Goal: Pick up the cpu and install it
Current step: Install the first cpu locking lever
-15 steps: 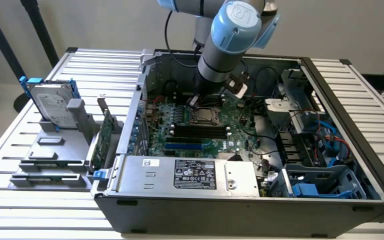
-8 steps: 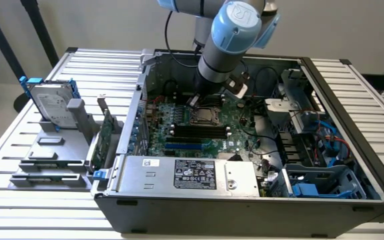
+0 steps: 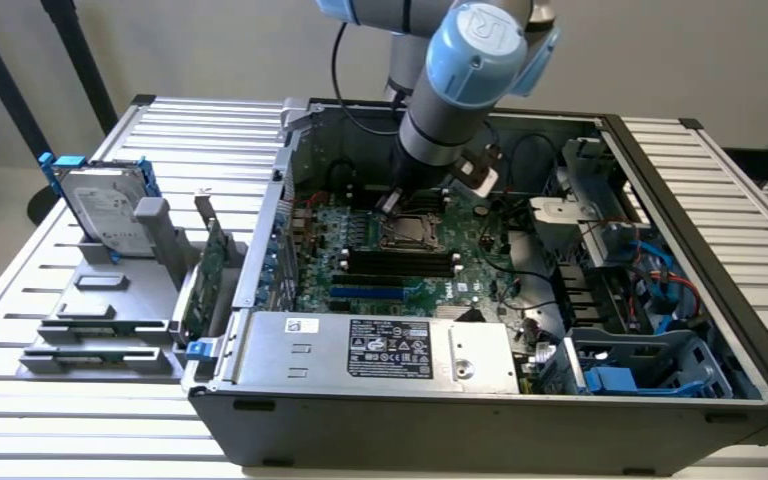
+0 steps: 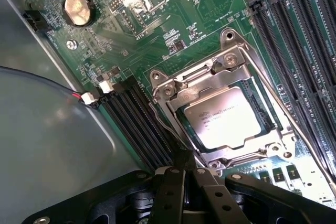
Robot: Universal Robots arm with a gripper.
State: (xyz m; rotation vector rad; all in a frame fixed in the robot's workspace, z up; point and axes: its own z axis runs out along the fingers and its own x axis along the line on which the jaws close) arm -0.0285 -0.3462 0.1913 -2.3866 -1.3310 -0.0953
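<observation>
Ext. view, L to R: a silver hard drive point(image 3: 95, 210) in blue brackets is stood upright on a grey holder point(image 3: 104, 320) at the 9 o'clock side of the slatted desk point(image 3: 211, 130). Just beside it, an expansion card point(image 3: 205, 270) is stood on edge next to the open PC case point(image 3: 491, 410). A silver box w/ black label point(image 3: 384, 348) is seen at the case's 6 o'clock edge. The green motherboard point(image 3: 357, 250) lies at centre, w/ the arm point(image 3: 458, 90) reaching down over it from 12 o'clock. Blue drive bays point(image 3: 651, 365) are seen at approx. 4 o'clock.

Wrist view: the cpu point(image 4: 223, 116) is seated flat inside the socket frame point(image 4: 231, 66), silver top up, betw. rows of black memory slots point(image 4: 137, 124). The hand point(image 4: 185, 174) is clenched, fingers pressed together w/ nothing gripped, tips just beside the socket's edge. A coin battery point(image 4: 79, 10) is seen on the board, well apart from the socket.
</observation>
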